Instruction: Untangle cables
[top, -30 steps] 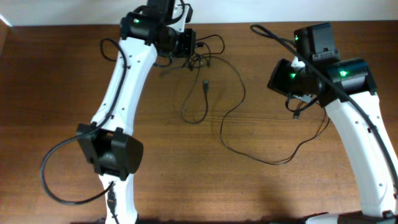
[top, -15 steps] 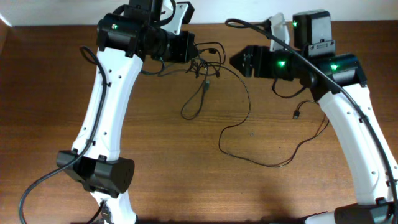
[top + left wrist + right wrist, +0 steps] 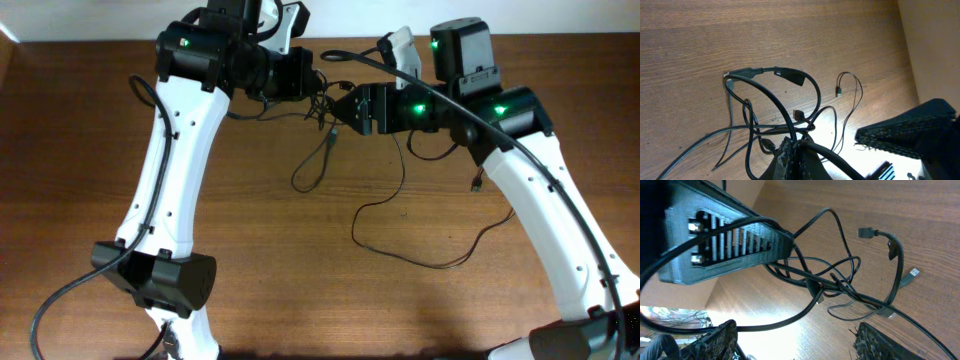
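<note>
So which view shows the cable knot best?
Right wrist: the cable knot sits mid-frame, its crossings clear. Left wrist shows strands leaving the left gripper; overhead shows it small and partly hidden.

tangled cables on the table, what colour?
Black. The cables show best in the right wrist view.

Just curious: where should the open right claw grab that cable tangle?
Probably the thick arched strand, just behind its plug, coming from the right. It juts clear of the knotted cables, which the left claw pinches, and the open right claw faces it.
</note>
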Controlling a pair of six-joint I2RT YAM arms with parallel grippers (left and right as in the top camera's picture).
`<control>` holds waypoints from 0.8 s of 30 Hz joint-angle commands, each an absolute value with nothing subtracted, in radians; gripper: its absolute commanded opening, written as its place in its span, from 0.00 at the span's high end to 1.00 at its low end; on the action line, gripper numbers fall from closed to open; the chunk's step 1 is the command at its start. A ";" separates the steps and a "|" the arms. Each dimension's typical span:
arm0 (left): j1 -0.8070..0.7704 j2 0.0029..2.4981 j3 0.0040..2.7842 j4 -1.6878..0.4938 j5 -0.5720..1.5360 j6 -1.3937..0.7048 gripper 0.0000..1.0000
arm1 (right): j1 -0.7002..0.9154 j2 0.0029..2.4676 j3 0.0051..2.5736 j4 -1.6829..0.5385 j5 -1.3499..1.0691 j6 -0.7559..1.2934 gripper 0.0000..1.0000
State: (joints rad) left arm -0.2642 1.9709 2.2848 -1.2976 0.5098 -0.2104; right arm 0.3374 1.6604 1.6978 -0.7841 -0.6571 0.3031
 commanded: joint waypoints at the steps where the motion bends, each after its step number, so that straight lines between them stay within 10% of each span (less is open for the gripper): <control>1: -0.266 1.964 2.288 -1.288 0.545 -0.224 0.99 | 0.364 1.704 1.700 -0.785 -0.673 0.323 0.25; 24: -0.268 1.964 2.288 -1.228 0.474 -0.029 1.00 | 0.368 1.763 1.700 -0.731 -0.669 0.712 0.31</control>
State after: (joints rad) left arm -0.2665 1.9709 2.2848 -1.2541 0.4782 -0.0513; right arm 0.3328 1.7367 1.6978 -0.7078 -0.6643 0.6865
